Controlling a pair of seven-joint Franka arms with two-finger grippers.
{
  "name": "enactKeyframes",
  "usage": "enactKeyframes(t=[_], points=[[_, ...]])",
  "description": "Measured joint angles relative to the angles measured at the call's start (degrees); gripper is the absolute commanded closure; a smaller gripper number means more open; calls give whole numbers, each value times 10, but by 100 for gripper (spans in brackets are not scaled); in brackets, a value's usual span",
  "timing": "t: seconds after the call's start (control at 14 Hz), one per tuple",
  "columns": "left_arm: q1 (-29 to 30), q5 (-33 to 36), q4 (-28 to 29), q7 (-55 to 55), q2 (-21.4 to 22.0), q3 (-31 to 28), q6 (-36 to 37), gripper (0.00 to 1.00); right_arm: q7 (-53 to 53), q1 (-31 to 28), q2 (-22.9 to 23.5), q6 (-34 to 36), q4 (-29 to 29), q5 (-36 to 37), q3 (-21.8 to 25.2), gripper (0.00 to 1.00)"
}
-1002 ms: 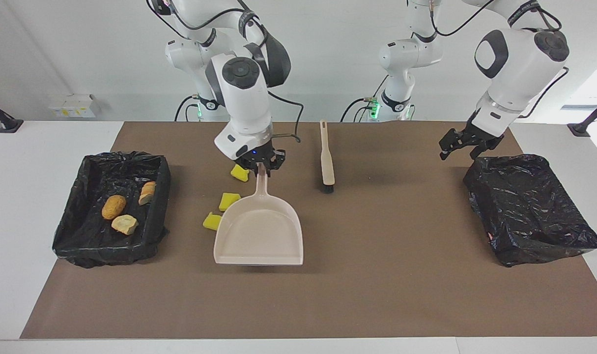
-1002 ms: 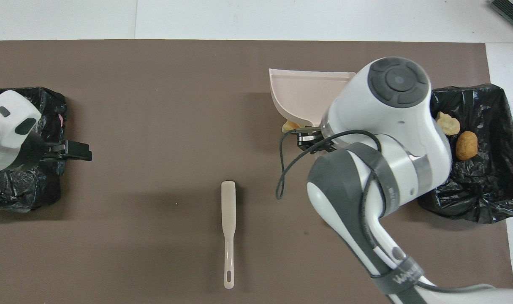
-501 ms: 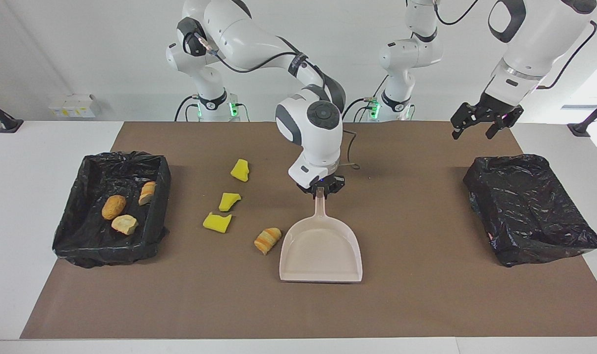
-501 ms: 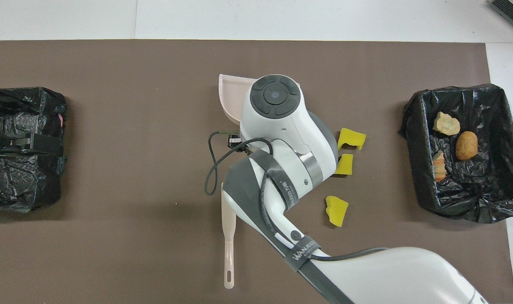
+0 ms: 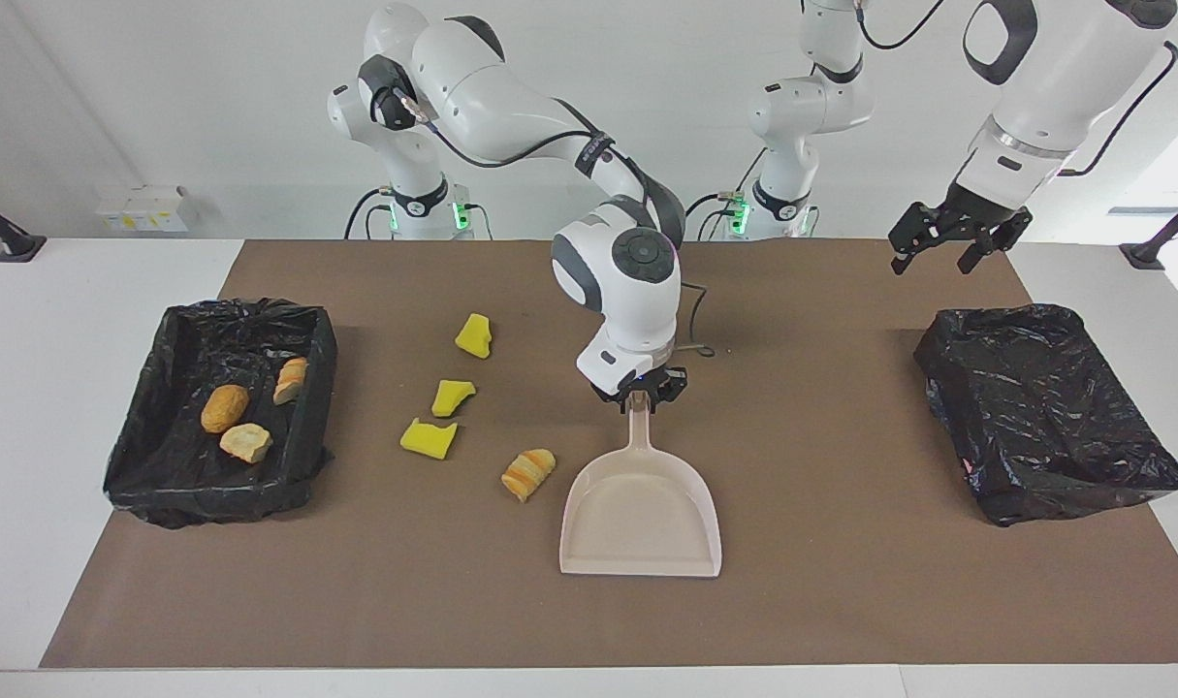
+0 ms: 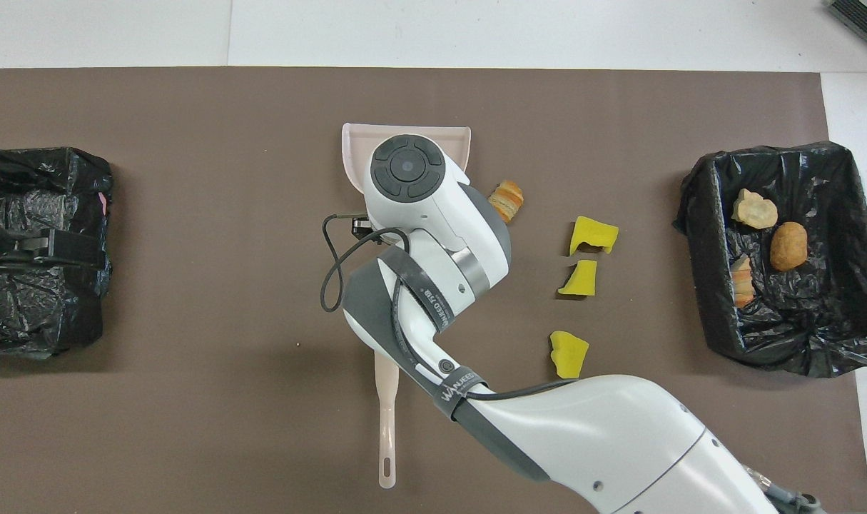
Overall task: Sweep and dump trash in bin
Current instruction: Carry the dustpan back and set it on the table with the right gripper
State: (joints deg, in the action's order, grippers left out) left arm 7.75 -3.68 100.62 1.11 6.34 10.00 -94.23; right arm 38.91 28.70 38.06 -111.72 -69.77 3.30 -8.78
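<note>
My right gripper (image 5: pixel 637 397) is opening at the handle of the beige dustpan (image 5: pixel 642 519) at mid-table; the pan's mouth points away from the robots. A striped orange-tan lump (image 5: pixel 528 473) lies beside the pan, toward the right arm's end. Three yellow scraps (image 5: pixel 473 335) (image 5: pixel 451 396) (image 5: pixel 427 438) lie on the mat between that lump and the black-lined bin (image 5: pixel 210 494). That bin holds three bread-like lumps (image 5: pixel 225 407). In the overhead view the striped lump (image 6: pixel 506 200) and the scraps (image 6: pixel 593 235) show beside the arm. My left gripper (image 5: pixel 947 247) waits open in the air.
A second black-lined bin (image 5: pixel 1044 417) stands at the left arm's end, under the left gripper's side. A beige brush lies near the robots; only its handle (image 6: pixel 386 428) shows under the right arm. A brown mat (image 5: pixel 841 601) covers the table.
My right gripper carried the dustpan from beside the yellow scraps toward the left arm's end and a little farther out, uncovering the striped lump. My left gripper rose from beside its bin.
</note>
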Motion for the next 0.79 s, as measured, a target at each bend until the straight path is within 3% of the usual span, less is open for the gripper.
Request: enactKeyframes(t=[0.29,0.57,0.79], points=[[0,0,-20,0,1,2,69,0,3,0,-66,10,-44,-1,-2,0],[0,1,-61,0,6,3,149,0,4,-8,-174,14,-162,-1,-1,0],[0,1,-65,0,8,3,151,0,4,-14,-251,13,-256,-1,0,0]])
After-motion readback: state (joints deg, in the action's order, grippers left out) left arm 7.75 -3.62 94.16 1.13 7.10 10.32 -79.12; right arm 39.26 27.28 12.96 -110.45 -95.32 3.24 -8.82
